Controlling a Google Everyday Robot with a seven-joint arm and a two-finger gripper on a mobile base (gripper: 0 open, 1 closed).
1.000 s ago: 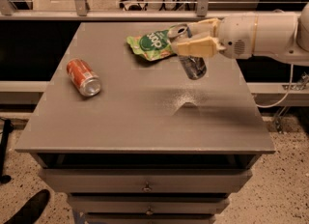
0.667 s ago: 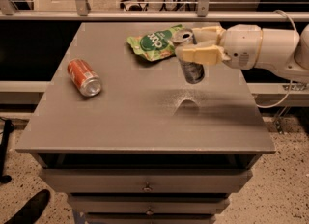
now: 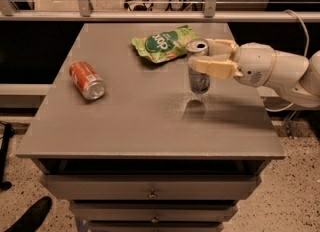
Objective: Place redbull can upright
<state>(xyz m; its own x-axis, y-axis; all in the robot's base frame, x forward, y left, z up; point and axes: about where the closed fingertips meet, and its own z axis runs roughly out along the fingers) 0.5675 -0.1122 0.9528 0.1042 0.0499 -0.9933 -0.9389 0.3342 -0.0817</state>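
If you start from the left, the orange soda can (image 3: 87,79) lies on its side on the table (image 3: 125,131), and the green snack bag (image 3: 162,43) rests near the far edge. Just right of the bag, the redbull can (image 3: 199,81) is now upright in the gripper (image 3: 201,54), whose fingers are closed on its upper part. A second ago it was tilted. It seems to hang slightly above the table, so you probably need only to lower it and release.
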